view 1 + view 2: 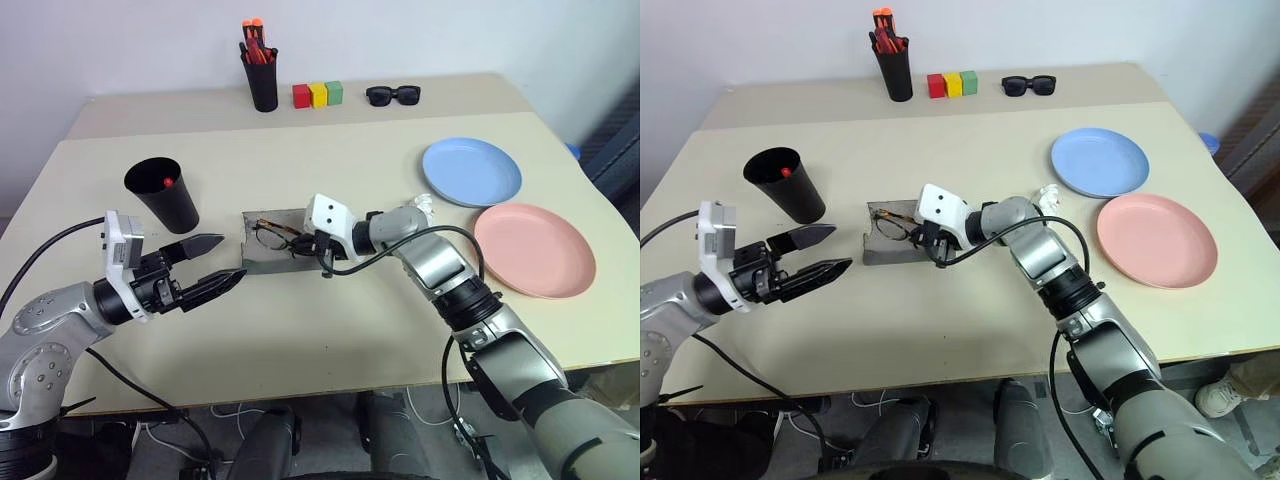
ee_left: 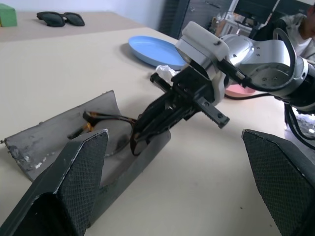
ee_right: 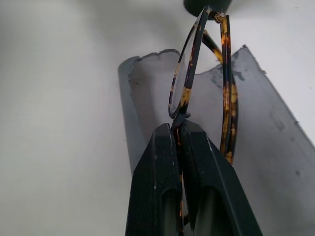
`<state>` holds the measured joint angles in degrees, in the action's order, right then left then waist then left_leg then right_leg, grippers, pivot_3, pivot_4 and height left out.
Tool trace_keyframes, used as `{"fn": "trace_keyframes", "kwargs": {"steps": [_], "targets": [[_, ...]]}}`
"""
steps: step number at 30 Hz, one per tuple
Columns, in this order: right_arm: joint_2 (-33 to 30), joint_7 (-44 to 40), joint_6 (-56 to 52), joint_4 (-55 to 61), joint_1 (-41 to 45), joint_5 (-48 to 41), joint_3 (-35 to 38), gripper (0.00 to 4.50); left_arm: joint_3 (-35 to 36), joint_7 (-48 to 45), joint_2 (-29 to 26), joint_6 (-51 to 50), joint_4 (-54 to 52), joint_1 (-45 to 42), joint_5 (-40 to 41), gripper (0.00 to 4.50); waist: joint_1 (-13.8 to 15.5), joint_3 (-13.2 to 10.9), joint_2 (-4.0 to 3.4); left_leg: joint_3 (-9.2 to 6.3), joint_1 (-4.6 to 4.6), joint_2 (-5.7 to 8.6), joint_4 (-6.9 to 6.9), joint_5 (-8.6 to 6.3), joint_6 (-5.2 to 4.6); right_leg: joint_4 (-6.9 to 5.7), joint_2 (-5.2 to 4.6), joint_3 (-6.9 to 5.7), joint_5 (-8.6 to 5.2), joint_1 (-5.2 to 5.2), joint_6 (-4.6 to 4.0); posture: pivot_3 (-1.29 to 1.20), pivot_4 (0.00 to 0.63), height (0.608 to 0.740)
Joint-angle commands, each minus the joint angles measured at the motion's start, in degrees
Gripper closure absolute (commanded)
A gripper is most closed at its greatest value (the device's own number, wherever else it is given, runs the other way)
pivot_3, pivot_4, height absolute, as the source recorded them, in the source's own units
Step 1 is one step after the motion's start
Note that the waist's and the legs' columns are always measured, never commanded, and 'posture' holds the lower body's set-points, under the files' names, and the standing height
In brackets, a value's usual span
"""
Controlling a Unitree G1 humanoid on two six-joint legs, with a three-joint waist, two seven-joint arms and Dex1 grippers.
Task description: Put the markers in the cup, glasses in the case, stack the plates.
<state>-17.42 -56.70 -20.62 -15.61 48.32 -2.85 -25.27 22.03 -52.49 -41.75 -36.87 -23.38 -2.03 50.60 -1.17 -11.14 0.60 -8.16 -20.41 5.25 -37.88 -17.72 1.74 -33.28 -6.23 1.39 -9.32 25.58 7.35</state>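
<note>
The open grey case (image 1: 262,262) lies mid-table. Above its trough my right gripper (image 3: 179,129) is shut on the bridge of the thin tortoiseshell-framed glasses (image 3: 187,83), which hang tilted just over the case (image 3: 261,128). My left gripper (image 1: 215,262) hovers open and empty just left of the case, pointing at it. The wide black cup (image 1: 163,192) stands at the left with a red marker (image 1: 167,183) inside. At the right lie the light blue plate (image 1: 471,171) and the pink plate (image 1: 534,250), side by side and apart.
A black pen holder (image 1: 263,75) with orange-capped pens, three coloured blocks (image 1: 317,95) and black sunglasses (image 1: 392,95) line the back edge. A small white crumpled scrap (image 1: 422,205) lies near the blue plate.
</note>
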Motion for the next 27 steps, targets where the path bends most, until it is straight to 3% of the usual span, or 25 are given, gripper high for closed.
{"fn": "trace_keyframes", "kwargs": {"steps": [1,2,3,5,11,16,21,25,27], "targets": [[1.3,-1.1,0.0,-0.1,2.0,0.0,0.5,4.43,0.6,0.8,-0.3,0.1,-2.2,-0.1,1.2,0.00,0.0,0.0,0.00,0.00,0.00,0.00,0.00,0.00,0.00,0.00,0.00,0.00,0.00,0.00,0.00,0.00,0.150,0.740],[1.8,-1.2,-0.6,-0.5,2.3,-0.3,0.9,4.43,0.5,1.2,-0.2,-0.1,-2.4,-0.3,1.3,0.00,0.0,0.0,0.00,0.00,0.00,-0.01,0.00,0.00,0.00,0.00,0.01,0.00,0.00,0.00,0.00,0.00,0.150,0.740],[2.0,-1.5,-0.7,-0.6,2.5,-0.4,1.2,3.78,0.5,1.5,-0.2,-0.2,-2.5,-0.5,1.5,0.00,0.0,0.0,0.00,0.00,0.01,-0.01,0.00,0.00,0.01,0.00,0.01,0.00,0.00,0.00,-0.01,0.00,0.150,0.740],[2.1,-1.5,-0.1,-0.5,2.7,-0.1,1.6,3.07,0.4,1.7,-0.3,-0.3,-2.6,-0.7,1.5,0.00,0.0,0.0,0.00,0.00,0.01,-0.01,0.00,0.00,0.01,0.00,0.02,0.00,0.00,0.00,-0.01,0.00,0.150,0.740],[2.8,0.6,-0.9,-1.1,3.9,-0.8,4.9,0.04,-0.5,2.0,-0.5,0.0,-1.8,-1.9,1.0,0.00,0.1,0.0,0.00,-0.01,0.00,-0.01,0.00,0.00,0.03,-0.01,0.02,0.00,0.01,0.00,-0.02,0.00,0.150,0.740],[3.9,2.3,-5.4,0.9,4.4,-5.6,11.1,0.04,-2.4,2.8,0.4,2.7,0.6,-5.7,-2.3,0.00,0.2,0.0,0.00,-0.01,0.00,-0.01,0.00,0.01,0.04,-0.01,0.03,0.00,0.02,0.00,-0.02,0.00,0.150,0.740],[4.6,8.1,-13.8,8.1,1.1,-17.5,25.4,0.04,-6.3,6.9,3.6,7.3,7.7,-14.5,-9.3,0.00,0.6,0.0,0.01,-0.05,-0.02,0.00,0.00,0.02,0.06,0.01,0.05,-0.01,0.07,-0.01,-0.08,0.00,0.150,0.740],[0.6,9.4,-20.7,20.5,-8.9,-24.4,31.4,0.00,-12.9,11.8,6.7,12.0,21.1,-25.6,-20.3,1.30,1.5,0.0,0.05,-0.12,-0.02,0.01,0.00,0.02,0.06,0.05,0.06,-0.06,0.10,-0.06,-0.11,0.00,0.150,0.740],[-1.0,10.0,-22.3,25.3,-12.5,-26.2,31.9,0.00,-14.5,13.6,8.3,13.9,28.4,-31.2,-23.9,2.35,1.4,0.0,0.02,-0.07,-0.02,0.02,-0.01,0.02,0.06,0.09,0.09,-0.06,0.11,-0.07,-0.11,0.00,0.150,0.740]]}}
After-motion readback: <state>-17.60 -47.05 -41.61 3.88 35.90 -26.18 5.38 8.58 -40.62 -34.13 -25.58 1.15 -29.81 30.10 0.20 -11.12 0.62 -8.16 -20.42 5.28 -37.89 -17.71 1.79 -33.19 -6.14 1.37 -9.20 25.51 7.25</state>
